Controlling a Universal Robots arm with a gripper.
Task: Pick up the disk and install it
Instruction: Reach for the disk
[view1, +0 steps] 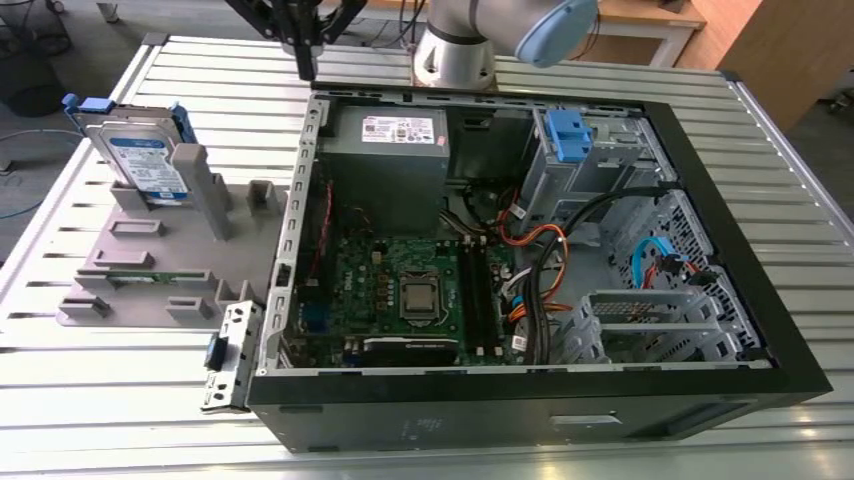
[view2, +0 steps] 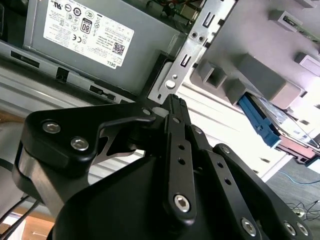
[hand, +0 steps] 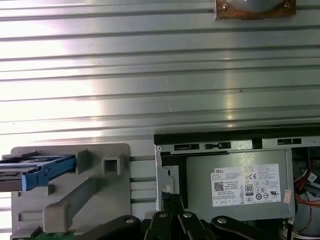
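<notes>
The disk (view1: 142, 158) stands on edge in the grey holder (view1: 160, 250) at the exterior view's left, its blue-and-white label showing and a blue rail around it. In both wrist views I see its blue rail end (view2: 259, 123) (hand: 37, 170). My gripper (view1: 307, 62) hangs above the table by the case's back left corner, to the right of the disk and well apart from it. Its fingers (view2: 173, 107) are pressed together with nothing between them, shut (hand: 172, 217).
The open black computer case (view1: 747, 230) takes up the middle of the slatted metal table (view1: 80, 400). Inside are the grey power supply (view1: 387, 140) (view2: 85, 35) (hand: 240, 187), a motherboard (view1: 414, 290), cables and a metal drive cage with a blue latch (view1: 566, 135).
</notes>
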